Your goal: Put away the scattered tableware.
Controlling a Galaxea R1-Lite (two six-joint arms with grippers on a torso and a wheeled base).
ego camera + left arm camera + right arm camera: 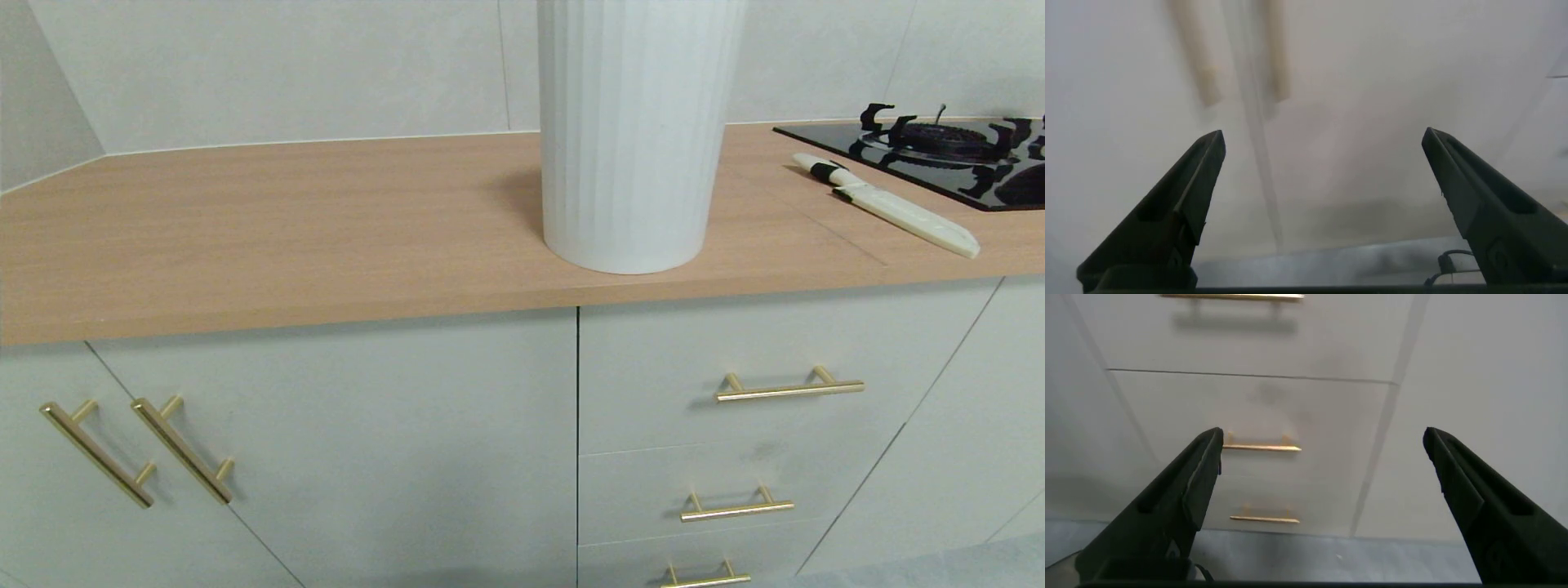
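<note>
A cream-coloured knife (886,204) with a black band on its handle lies on the wooden countertop (286,220) at the right, just in front of the black hob (939,155). A tall white ribbed container (633,131) stands upright near the counter's front edge, left of the knife. My left gripper (1323,139) is open, facing pale cabinet doors with two blurred handles (1241,49). My right gripper (1323,437) is open too, low in front of the drawer fronts, with a brass drawer handle (1261,447) between its fingers in the picture but farther off.
Below the counter are pale cabinet doors with two slanted brass handles (139,453) on the left and a stack of drawers with brass handles (788,388) on the right. A tiled wall backs the counter. The counter's left half is bare wood.
</note>
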